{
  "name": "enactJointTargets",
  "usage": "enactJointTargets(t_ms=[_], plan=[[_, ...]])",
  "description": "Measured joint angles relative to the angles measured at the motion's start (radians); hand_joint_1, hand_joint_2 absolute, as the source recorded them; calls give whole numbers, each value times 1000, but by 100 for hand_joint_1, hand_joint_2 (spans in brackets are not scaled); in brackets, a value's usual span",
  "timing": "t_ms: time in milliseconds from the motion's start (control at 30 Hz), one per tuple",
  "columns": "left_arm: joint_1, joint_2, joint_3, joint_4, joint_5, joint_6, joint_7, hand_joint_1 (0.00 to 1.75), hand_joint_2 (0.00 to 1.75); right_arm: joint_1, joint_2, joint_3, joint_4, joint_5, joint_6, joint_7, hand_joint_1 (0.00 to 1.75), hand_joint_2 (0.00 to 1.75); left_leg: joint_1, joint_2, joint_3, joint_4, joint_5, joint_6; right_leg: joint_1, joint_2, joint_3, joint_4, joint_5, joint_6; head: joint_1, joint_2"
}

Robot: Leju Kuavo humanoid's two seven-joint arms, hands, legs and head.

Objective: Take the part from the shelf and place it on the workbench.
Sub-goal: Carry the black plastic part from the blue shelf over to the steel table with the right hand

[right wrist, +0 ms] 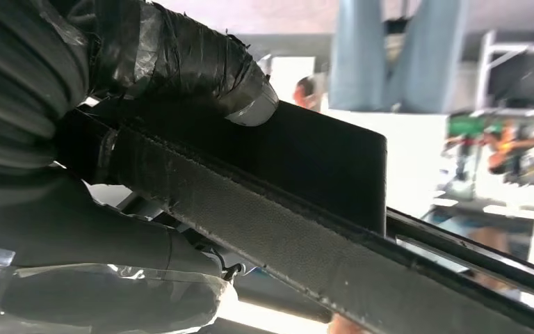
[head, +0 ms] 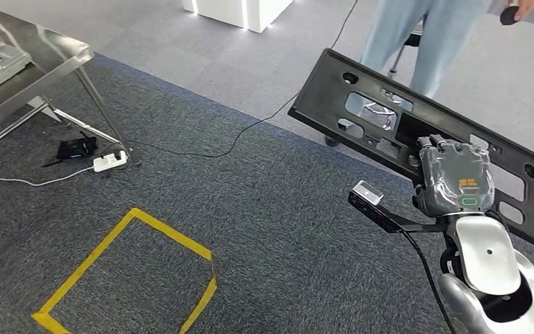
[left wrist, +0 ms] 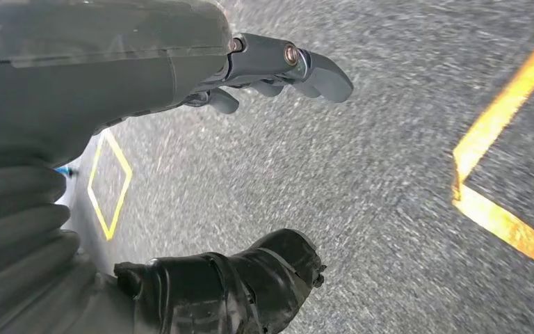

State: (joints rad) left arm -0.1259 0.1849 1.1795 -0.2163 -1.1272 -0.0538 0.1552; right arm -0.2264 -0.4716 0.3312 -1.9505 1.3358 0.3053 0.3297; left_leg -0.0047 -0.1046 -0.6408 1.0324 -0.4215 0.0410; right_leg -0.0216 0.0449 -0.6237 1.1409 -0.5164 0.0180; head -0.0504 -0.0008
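The part is a long flat black plastic panel with several cut-outs, held tilted in the air at the right of the head view. My right hand grips its lower edge near the middle. In the right wrist view the thumb presses on the panel's face and the fingers wrap under its edge. The metal workbench stands at the far left, with a grey tray-like piece on top. My left hand hangs over the carpet, fingers apart and holding nothing.
A person in light jeans stands behind the panel. A yellow tape square marks the grey carpet. A power strip and a black cable lie by the workbench leg. A white cabinet stands at the back.
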Motion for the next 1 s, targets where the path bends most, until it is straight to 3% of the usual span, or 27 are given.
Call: enactJointTargets(t_ms=[67,100,167,200,233,300,367,400,433,533,600,667,700,767,800,867,900,933,1000], plan=[[-2,-2,0,0,3,4,0,0,175,-13,-7,12,10,-28,27,8,175,175,3,-27,-13,16,-5,-11,-6,51,31,-75,25,1,-1,0],[-2,-2,0,0,4,5,0,0,175,-16,-10,19,16,-39,35,10,175,175,5,-40,-20,18,-3,-17,-5,61,34,-78,20,1,-1,0],[0,-3,0,0,5,6,-1,0,175,-24,-15,33,25,-51,43,13,175,175,9,-58,-31,19,2,-28,-4,37,36,-85,24,-8,1,0],[2,-4,0,0,5,7,-1,0,175,-29,-16,40,30,-54,44,14,175,175,7,-39,-35,25,0,-33,-4,23,40,-89,26,-14,-1,0],[2,-5,0,0,5,7,-1,0,175,-36,-18,46,34,-56,43,14,175,175,5,-4,-46,47,-12,-38,-4,7,45,-94,28,-20,-4,0],[0,-7,0,1,5,7,-1,0,175,-48,-21,56,41,-59,39,14,175,175,2,74,-94,146,-59,-47,1,-27,53,-98,26,-27,-11,0],[-1,-12,0,1,6,6,-1,0,175,-55,-25,66,48,-63,30,14,175,175,8,96,-154,258,-98,-52,6,-62,56,-99,22,-32,-12,0],[0,-15,0,1,7,5,-1,0,175,-57,-26,72,51,-66,21,14,175,175,10,99,-166,275,-95,-53,7,-78,57,-99,19,-32,-12,0],[1,-17,0,1,8,5,0,0,175,-59,-26,77,54,-69,8,14,175,175,11,100,-156,254,-76,-52,8,-93,60,-99,16,-32,-12,0],[1,-19,0,1,11,5,4,0,175,-72,-26,85,57,-73,-36,12,175,175,1,144,-57,68,-1,-42,12,-134,73,-100,4,-26,-12,0],[0,-20,0,1,14,5,7,0,175,-82,-27,88,57,-73,-53,10,175,175,-11,160,-27,14,3,-30,16,-154,81,-104,-3,-19,-11,0],[2,-20,0,1,18,6,10,0,175,-85,-27,93,58,-72,-58,6,175,175,-12,137,-21,6,3,-18,17,-169,89,-109,-9,-9,-12,0],[4,-20,0,1,20,6,12,0,175,-85,-27,96,58,-71,-60,2,175,175,-10,125,-16,-1,4,-13,15,-159,91,-104,-15,-4,-10,0],[2,-19,0,1,23,5,17,0,175,-94,-27,99,59,-64,-70,-8,175,175,-5,104,-3,-14,7,2,12,-104,66,-45,-47,1,-6,0],[0,-19,0,1,24,4,20,0,175,-99,-27,101,60,-60,-76,-13,175,175,-5,94,-1,-16,7,7,11,-72,34,17,-72,1,-2,0],[-3,-21,0,1,26,2,24,0,175,-108,-27,106,60,-55,-83,-20,175,175,-4,71,1,-15,6,13,11,-47,-45,147,-111,3,2,0],[-4,-22,0,1,26,0,26,0,175,-109,-27,109,61,-54,-83,-22,175,175,-3,57,1,-13,4,12,10,-45,-69,175,-108,6,2,0],[-3,-23,0,1,27,0,27,0,175,-110,-27,112,62,-54,-83,-24,175,175,-1,42,1,-10,2,10,8,-43,-73,163,-84,8,2,0],[-2,-23,0,1,27,-1,29,0,175,-114,-27,116,62,-53,-83,-25,175,175,5,11,0,4,-5,0,-2,-19,-33,49,-7,15,2,0]])
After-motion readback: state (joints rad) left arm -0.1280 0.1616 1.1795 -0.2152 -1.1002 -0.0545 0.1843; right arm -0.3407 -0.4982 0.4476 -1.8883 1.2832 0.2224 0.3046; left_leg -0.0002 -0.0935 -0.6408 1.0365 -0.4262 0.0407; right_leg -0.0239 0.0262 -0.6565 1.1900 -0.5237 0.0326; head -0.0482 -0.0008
